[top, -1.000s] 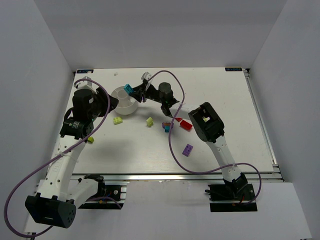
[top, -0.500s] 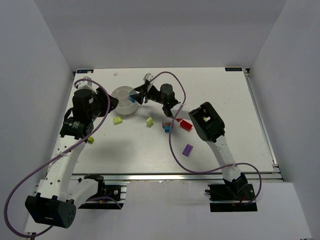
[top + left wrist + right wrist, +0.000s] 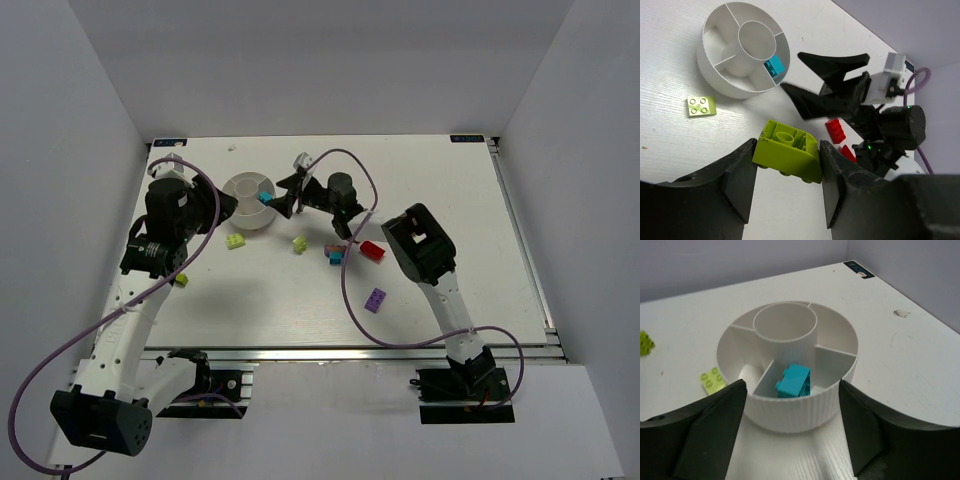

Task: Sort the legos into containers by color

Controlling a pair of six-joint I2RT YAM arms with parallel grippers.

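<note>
While the right claw (image 3: 791, 390) stands with its two fingers wide apart and nothing between them, the white dish (image 3: 800, 415) is directly in front of its tips, very close; I cannot tell if a finger touches the ribbed wall. In the wedge compartment nearest to this claw lies the cyan brick (image 3: 794, 381), close to a divider. Past the dish and to the left of the claw, a flat lime-green brick (image 3: 714, 380) lies on the table (image 3: 900, 355), near the dish wall.

From above, behind the right claw (image 3: 282, 197) and along its arm, there are a loose lime-green brick (image 3: 299, 243), then a small cluster of bricks (image 3: 335, 255) whose colours are hard to separate, and a red brick (image 3: 372, 250). A purple brick (image 3: 376, 299) lies farther back, well apart from the claw.

The left claw (image 3: 787, 150) is clamped on a held lime-green brick (image 3: 787, 155), one finger on each side, with the hollow underside of the brick showing. Ahead of this claw and to its left is the dish (image 3: 715, 70), apart from it, and the flat lime-green brick (image 3: 701, 106) lies between them. Ahead and to its right, the open fingers of the right claw point at the dish.
</note>
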